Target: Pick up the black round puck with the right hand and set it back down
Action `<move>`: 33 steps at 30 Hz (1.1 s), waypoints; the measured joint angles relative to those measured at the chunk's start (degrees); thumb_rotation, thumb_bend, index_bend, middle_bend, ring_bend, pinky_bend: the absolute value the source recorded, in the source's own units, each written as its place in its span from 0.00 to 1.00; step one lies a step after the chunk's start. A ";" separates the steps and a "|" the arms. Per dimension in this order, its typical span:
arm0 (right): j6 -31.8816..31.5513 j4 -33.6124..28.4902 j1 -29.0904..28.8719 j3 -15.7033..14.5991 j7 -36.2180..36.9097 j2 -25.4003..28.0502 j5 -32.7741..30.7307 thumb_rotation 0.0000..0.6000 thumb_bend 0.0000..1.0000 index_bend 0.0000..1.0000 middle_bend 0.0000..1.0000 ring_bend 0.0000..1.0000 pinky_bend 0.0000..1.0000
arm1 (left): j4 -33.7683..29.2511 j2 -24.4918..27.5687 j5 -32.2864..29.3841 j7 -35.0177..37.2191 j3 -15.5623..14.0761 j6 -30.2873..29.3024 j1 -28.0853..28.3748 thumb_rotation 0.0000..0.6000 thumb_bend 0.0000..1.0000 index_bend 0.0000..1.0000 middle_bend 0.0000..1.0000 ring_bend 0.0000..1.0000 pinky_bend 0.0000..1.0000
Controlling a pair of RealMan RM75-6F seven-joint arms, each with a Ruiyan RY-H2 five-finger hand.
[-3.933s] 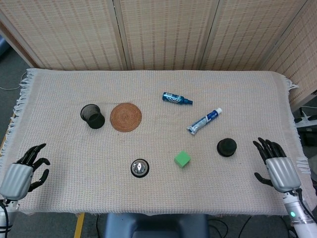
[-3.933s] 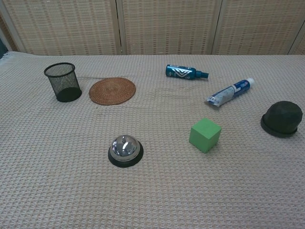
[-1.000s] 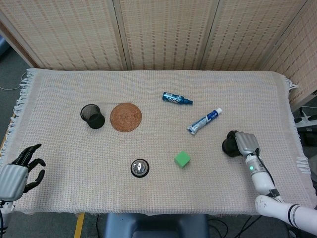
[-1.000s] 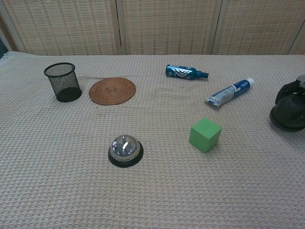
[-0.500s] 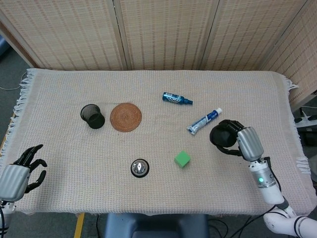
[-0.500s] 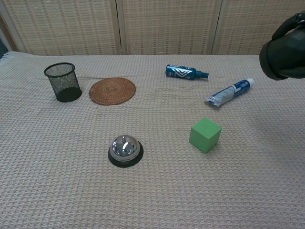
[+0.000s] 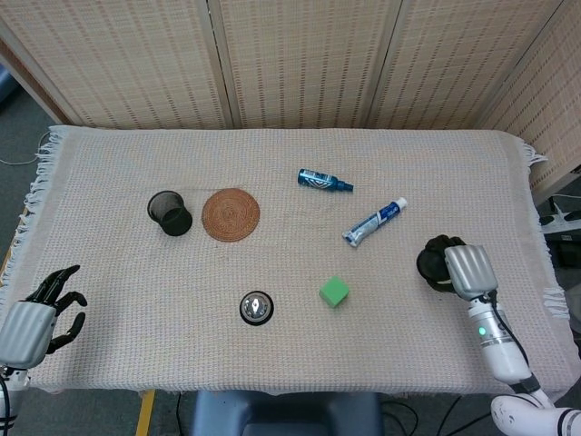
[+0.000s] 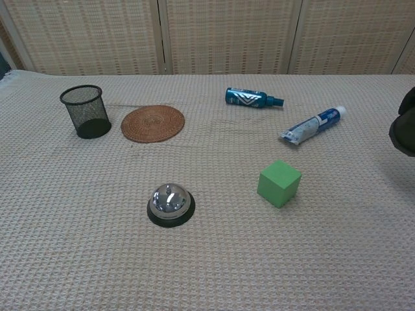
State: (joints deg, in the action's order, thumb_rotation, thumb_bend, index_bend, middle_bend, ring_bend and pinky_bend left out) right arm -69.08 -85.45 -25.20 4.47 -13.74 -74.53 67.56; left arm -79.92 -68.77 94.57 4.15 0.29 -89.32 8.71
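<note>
Right hand (image 7: 457, 266) moved back rightward, lower | grips black round puck (image 7: 432, 263) | left hand (image 7: 36, 318) empty, fingers spread

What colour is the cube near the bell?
Green; the cube shows best in the chest view.

right hand (image 7: 458, 269): pale grey shell over the back, smooth and rounded; black fingers (image 7: 439, 245) showing past its far edge
right forearm (image 7: 495, 338): slim white tube with grey bands; a small green light glows on it; a black ring near the elbow
left hand (image 7: 34, 320): same pale grey back plate; black, segmented fingers (image 7: 56, 282)
chest view: only a dark shape at the right edge; too cropped to tell detail
</note>
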 measured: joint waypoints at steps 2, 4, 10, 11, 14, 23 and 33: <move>-0.15 -0.12 0.07 0.26 -2.87 -0.26 -1.50 1.00 0.19 0.65 0.58 0.65 0.84 | -0.08 0.00 0.02 0.00 -0.07 0.19 0.07 1.00 0.42 0.50 0.10 0.14 0.52; -0.88 0.62 0.17 0.40 -3.10 -0.78 -0.56 1.00 0.19 0.65 0.58 0.65 0.84 | -0.17 0.03 0.16 -0.03 -0.19 0.37 0.16 1.00 0.42 0.50 0.10 0.14 0.52; -6.26 7.05 0.59 0.64 10.94 -4.02 9.41 1.00 0.19 0.65 0.58 0.65 0.84 | -0.35 0.16 0.10 0.08 -0.18 0.21 0.07 1.00 0.42 0.50 0.11 0.14 0.52; -7.56 8.78 0.69 0.67 16.01 -4.80 11.58 1.00 0.19 0.65 0.58 0.65 0.84 | -0.36 0.18 0.03 0.12 -0.15 0.20 0.05 1.00 0.42 0.50 0.11 0.14 0.52; -10.32 12.69 0.91 0.74 28.62 -6.45 16.44 1.00 0.19 0.66 0.58 0.65 0.84 | -0.40 0.21 -0.02 0.15 -0.16 0.29 0.05 1.00 0.42 0.50 0.11 0.14 0.52; -8.11 12.57 1.36 0.70 36.72 -5.70 17.49 1.00 0.19 0.68 0.58 0.67 0.86 | -0.62 0.34 -0.45 -0.19 -0.19 0.94 0.13 1.00 0.42 0.51 0.11 0.14 0.52; 4.20 -1.27 0.39 2.52 1.28 0.66 -3.13 1.00 0.19 0.68 0.58 0.67 0.86 | -1.10 0.56 -0.59 -0.77 -0.12 1.01 0.10 1.00 0.42 0.53 0.11 0.14 0.52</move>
State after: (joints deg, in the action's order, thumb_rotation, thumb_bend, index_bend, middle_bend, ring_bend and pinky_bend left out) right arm -64.88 -86.72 -24.81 6.98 -12.46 -73.87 64.43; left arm -81.02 -68.21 93.98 3.38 0.17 -88.32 8.81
